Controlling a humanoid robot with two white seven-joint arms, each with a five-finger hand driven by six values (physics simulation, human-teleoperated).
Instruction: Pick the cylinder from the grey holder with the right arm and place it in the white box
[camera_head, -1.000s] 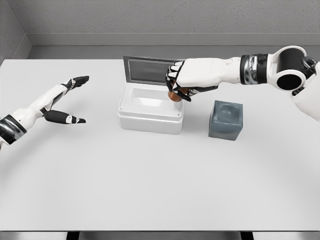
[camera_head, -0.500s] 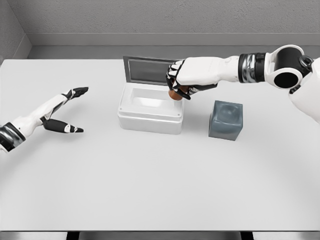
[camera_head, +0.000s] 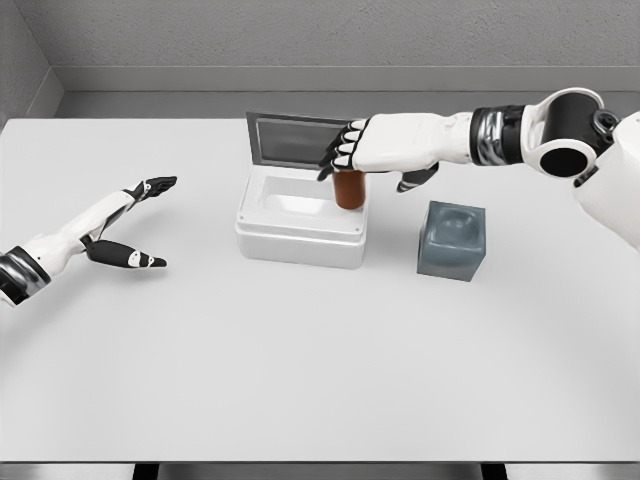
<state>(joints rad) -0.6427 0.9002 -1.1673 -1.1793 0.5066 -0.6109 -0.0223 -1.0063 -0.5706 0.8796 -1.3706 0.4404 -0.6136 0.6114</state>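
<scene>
**Cylinder upright over the white box's right rim, right hand spread above it**

Cylinder (camera_head: 348, 189), brown-orange, is upright over the right rim of the white box (camera_head: 300, 228), its lower end in plain view and its top just under the right hand (camera_head: 378, 150). That hand reaches in from the right, palm down, with its dark-tipped fingers (camera_head: 342, 152) extended and spread over the cylinder and the thumb pointing down on the right side; it grips nothing, and whether the fingertips still touch the cylinder's top cannot be told.

The white box sits at the middle of the white table (camera_head: 300, 360), its grey lid (camera_head: 290, 140) raised upright along the far edge. The grey holder (camera_head: 452, 240), a dark blue-grey cube with a hollow in its top, stands just right of the box, apart from it, and nearer than the right forearm.

The left hand (camera_head: 128, 222) rests well to the left of the box, low over the table, with fingers straight and thumb held wide apart from them, holding nothing.
</scene>
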